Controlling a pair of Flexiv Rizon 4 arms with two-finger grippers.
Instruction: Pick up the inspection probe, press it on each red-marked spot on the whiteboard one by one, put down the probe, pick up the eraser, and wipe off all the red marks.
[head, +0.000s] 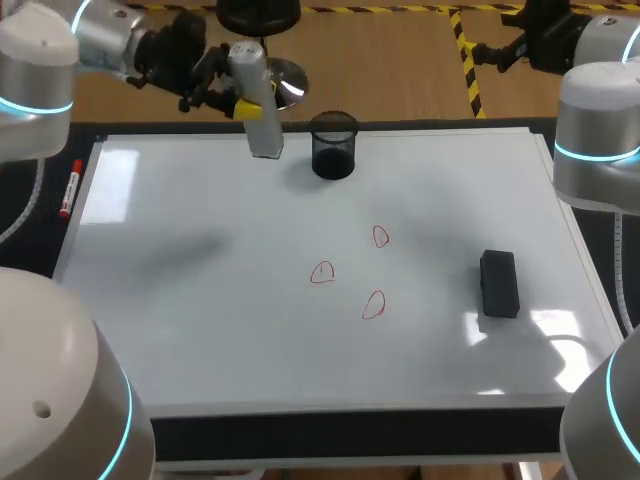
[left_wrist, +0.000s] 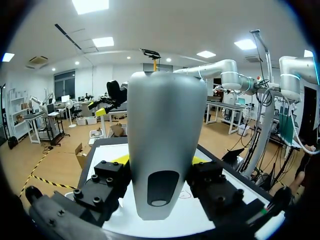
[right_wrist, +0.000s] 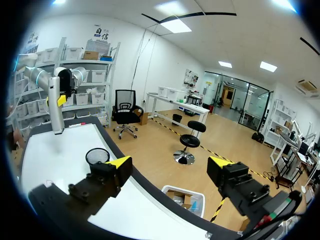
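Three red hand-drawn circles (head: 322, 272) sit mid-frame on the white rectangular whiteboard (head: 200, 330), none wiped. So I'd say only step one is done: the left gripper (head: 250, 104) is pinching the grey tapered plastic probe (head: 265, 135), which hangs upright over the board's far edge, upper left of the frame. Pressing, putting down and wiping are all left. The black block eraser (head: 499, 283) lies untouched at the right. The right gripper (right_wrist: 170, 165) is spread wide with nothing in it, past the upper right corner. Lots of bare board around the marks. Only the black mesh cup (head: 334, 145) near the probe needs steering round.
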